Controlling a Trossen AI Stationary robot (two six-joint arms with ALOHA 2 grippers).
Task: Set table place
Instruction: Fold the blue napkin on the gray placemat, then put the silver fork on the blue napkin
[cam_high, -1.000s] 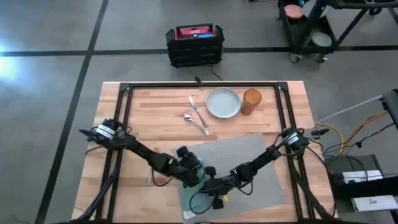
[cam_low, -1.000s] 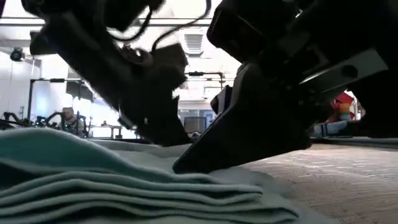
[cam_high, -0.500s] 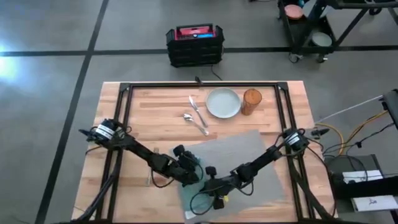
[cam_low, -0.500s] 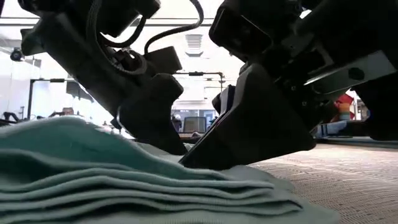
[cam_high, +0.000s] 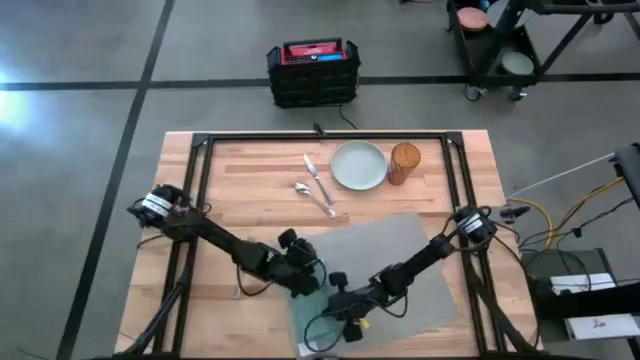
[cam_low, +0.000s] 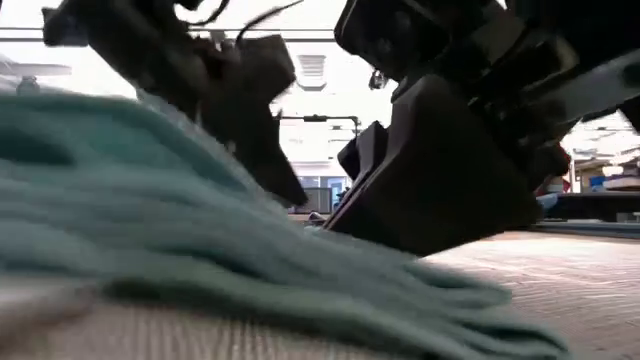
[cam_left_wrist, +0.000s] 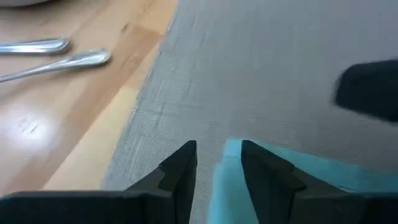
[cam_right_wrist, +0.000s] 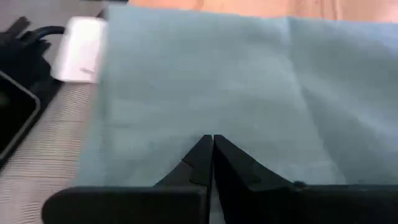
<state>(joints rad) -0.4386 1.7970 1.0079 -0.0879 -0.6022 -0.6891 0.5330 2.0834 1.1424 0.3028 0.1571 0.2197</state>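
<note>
Grey floor surrounds your wooden desk (cam_high: 260, 170) in the high view, with a black crate (cam_high: 313, 72) beyond its far edge. A knife (cam_high: 318, 180), spoon (cam_high: 313, 198), plate (cam_high: 359, 165) and amber glass (cam_high: 404, 163) lie at the far side; the grey placemat (cam_high: 400, 250) sits nearer, skewed. Your left pincer (cam_high: 306, 278) and right pincer (cam_high: 338, 298) meet over the teal napkin (cam_high: 318, 281) at the mat's near-left corner.

Low view: the napkin (cam_low: 150, 220) bulks in front, part of it raised, both dark pincers just behind it.

Left wrist view: your left pincer (cam_left_wrist: 217, 165) is open at a napkin (cam_left_wrist: 249, 186) edge above the placemat (cam_left_wrist: 261, 74); cutlery lies on the bare wood beside it.

Right wrist view: your right pincer (cam_right_wrist: 212, 155) is closed, tips together, over the flat napkin (cam_right_wrist: 217, 81); whether it pinches cloth you cannot tell.
</note>
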